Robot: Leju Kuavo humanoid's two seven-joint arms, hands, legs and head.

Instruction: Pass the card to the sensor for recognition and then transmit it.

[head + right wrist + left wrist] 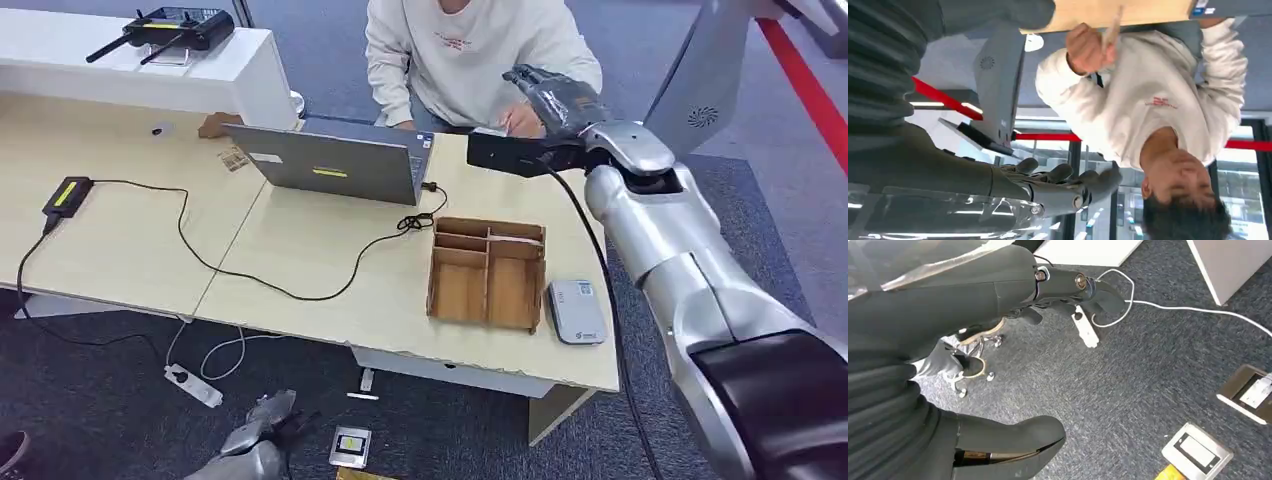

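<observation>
The right hand (556, 92) was stretched far beyond the wooden tray (488, 272), toward a person (470, 50) in a white sweatshirt seated at the far side of the desk (130, 250); its fingers (1063, 182) were spread apart and held nothing. The card (1112, 31), a thin pale sliver seen edge-on, was pinched in the person's hand (1087, 46), just past the robot's fingertips and well beyond the tray, so the handover had yet to happen. The left hand (258, 438) hung low, well on the near side of the tray and below the desk edge, fingers loose and empty. Left of the tray and a little behind it stood a grey laptop (335, 165), and just right of the tray lay the small white card reader (577, 310). The risk, as I judged it, lay in pulling the long arm back: the wrist and its black cable (590, 260) could sweep over the tray or knock the reader off the near desk corner, and the fingers could brush the person's hand if they closed too soon. The sweatshirt bore small red print, the reader a blue mark and the laptop a yellow sticker, all too small to read
</observation>
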